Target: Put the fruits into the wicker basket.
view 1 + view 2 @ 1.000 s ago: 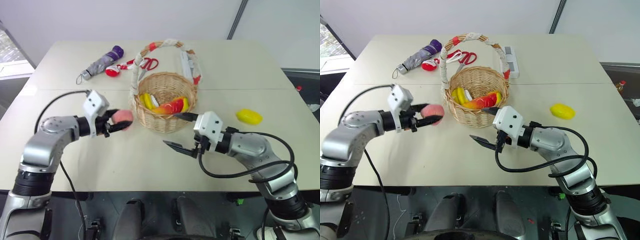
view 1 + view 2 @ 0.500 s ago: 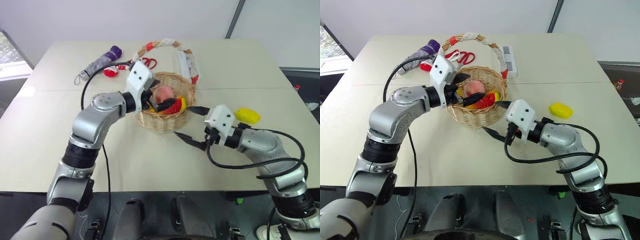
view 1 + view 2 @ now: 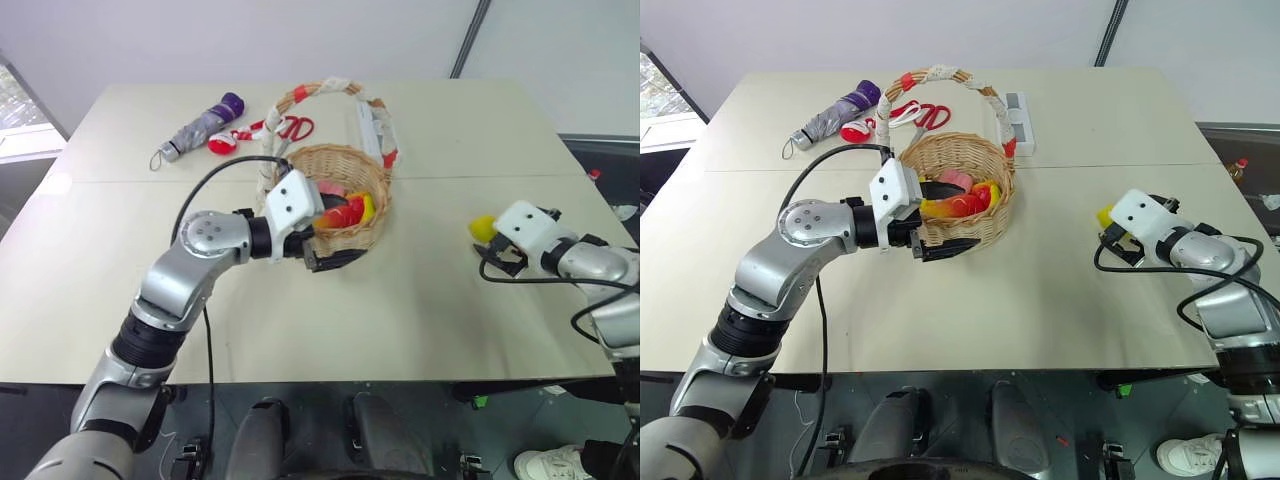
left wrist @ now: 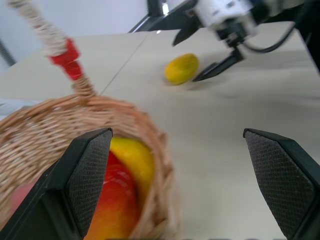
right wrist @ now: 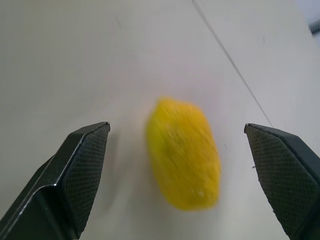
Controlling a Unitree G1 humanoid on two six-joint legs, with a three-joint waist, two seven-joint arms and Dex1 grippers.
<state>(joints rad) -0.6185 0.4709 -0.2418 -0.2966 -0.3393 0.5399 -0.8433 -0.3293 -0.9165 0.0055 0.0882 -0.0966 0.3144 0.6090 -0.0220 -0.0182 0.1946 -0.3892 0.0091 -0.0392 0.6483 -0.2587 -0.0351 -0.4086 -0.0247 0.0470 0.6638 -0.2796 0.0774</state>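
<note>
Reaching right gripper: fingers spread, empty, lemon between them
Left gripper: released, at wicker basket rim
Peach: inside basket

Each arm has silver-grey metallic links with black joint sections. A white box-shaped housing sits at each wrist. Black cables loop externally along both forearms. The left gripper and right gripper carry black, wedge-shaped fingers with cross-hatched pads.

yellow lemon on tan table, R hand w/ 2 black fingers spread wide, lemon between
</note>
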